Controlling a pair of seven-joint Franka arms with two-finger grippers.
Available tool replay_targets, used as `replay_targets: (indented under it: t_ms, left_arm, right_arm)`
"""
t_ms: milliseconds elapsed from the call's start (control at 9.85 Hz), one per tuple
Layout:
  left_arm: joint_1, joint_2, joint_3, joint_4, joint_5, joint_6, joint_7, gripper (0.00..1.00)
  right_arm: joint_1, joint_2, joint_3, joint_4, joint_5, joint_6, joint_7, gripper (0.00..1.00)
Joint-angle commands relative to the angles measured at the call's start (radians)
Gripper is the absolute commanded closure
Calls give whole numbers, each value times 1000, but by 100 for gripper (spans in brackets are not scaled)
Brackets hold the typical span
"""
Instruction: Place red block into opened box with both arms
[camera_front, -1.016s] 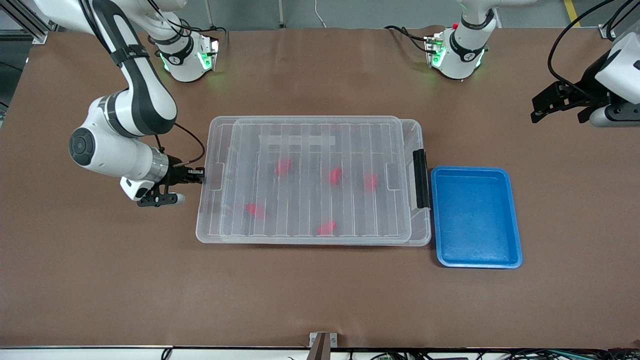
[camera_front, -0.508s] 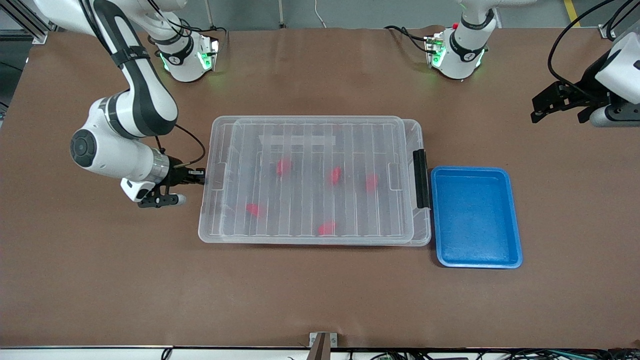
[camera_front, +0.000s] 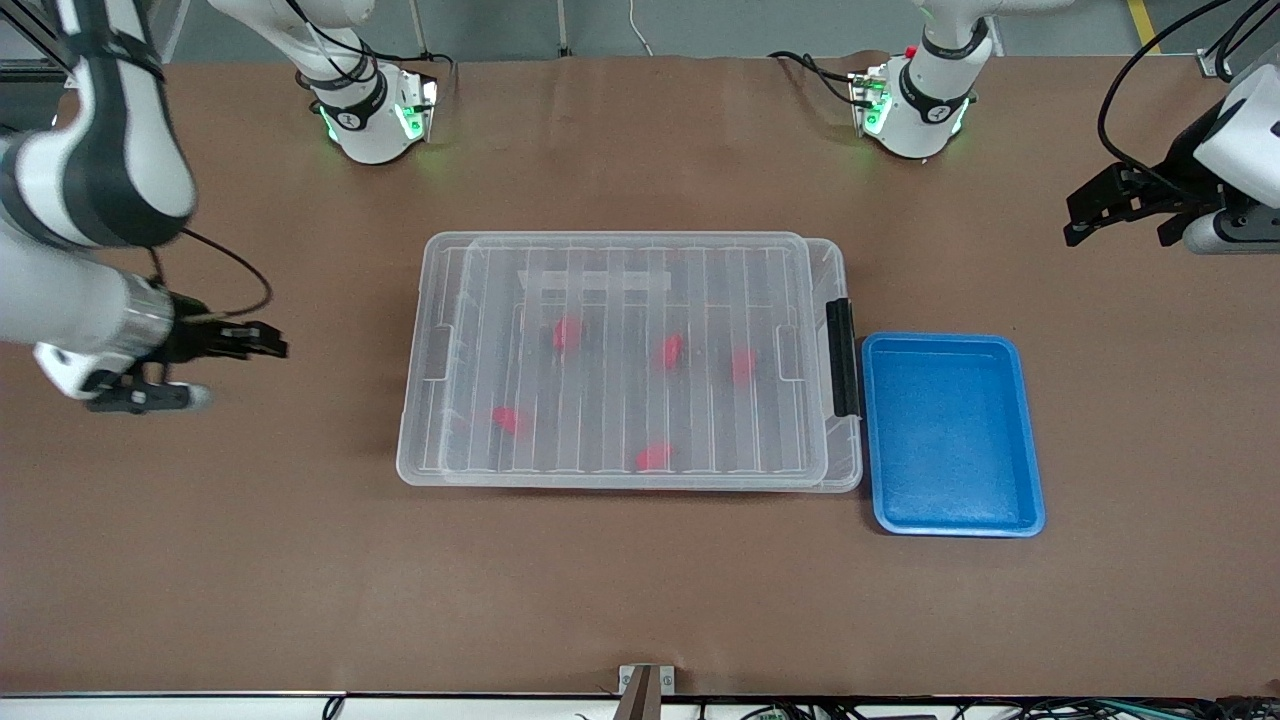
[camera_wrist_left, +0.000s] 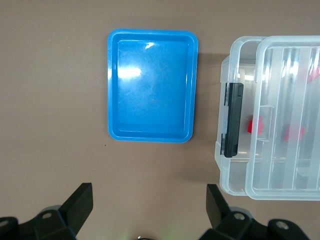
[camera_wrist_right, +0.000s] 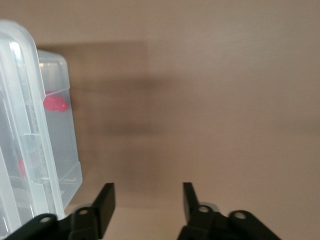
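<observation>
**Lidded bin holds red blocks while both hands stand clear**

At the middle of the brown tabletop (camera_front: 200, 560) lies the box (camera_front: 440, 470), a large shallow clear plastic bin, with its ribbed translucent lid (camera_front: 620, 300) resting on top, slightly offset toward the right arm's end so that a strip of the bin's rim shows at the left arm's end. A black latch bar (camera_front: 842, 358) sits on the short end that faces the left arm's side. Five red blocks show through the lid: one red block (camera_front: 568, 333) lies toward the middle, another (camera_front: 670, 350) beside it, a third (camera_front: 742, 364) nearest the latch, and two more (camera_front: 509, 419) (camera_front: 654, 456) nearer to the front camera. All five are inside the bin, seen as blurred red shapes under the ribs.

Just beside the latch end stands a blue tray (camera_front: 1030, 500), a little nearer to the front camera than the bin's middle; nothing shows in it.

The right hand (camera_front: 262, 344) hangs over bare tabletop toward the right arm's end, well apart from the bin's short end. Its fingers (camera_wrist_right: 102, 202) are parted with only tabletop showing between them; it holds nothing.

The left hand (camera_front: 1115, 205) waits in the air at the left arm's end of the tabletop. In the left wrist view its fingers (camera_wrist_left: 80, 200) are spread wide with nothing between them, and the tray and the latch end of the bin are in view.
</observation>
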Motion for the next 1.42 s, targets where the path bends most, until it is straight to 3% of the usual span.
replay_targets:
  t_ms: [0, 203, 508, 1320]
  left_arm:
    - [3, 7, -1, -10, 6, -2, 9, 0]
    - [-7, 9, -3, -9, 37, -2, 9, 0]
    - [-7, 7, -3, -9, 40, -2, 9, 0]
    - [-5, 7, -3, -8, 38, -9, 10, 0]
  right_arm:
    - [-37, -124, -9, -3, -36, -26, 27, 0]
    - [-25, -149, -80, 103, -48, -178, 23, 0]
    - [-29, -148, -109, 260, -81, -364, 15, 0]
    - [-74, -139, -108, 244, -73, -274, 35, 0]
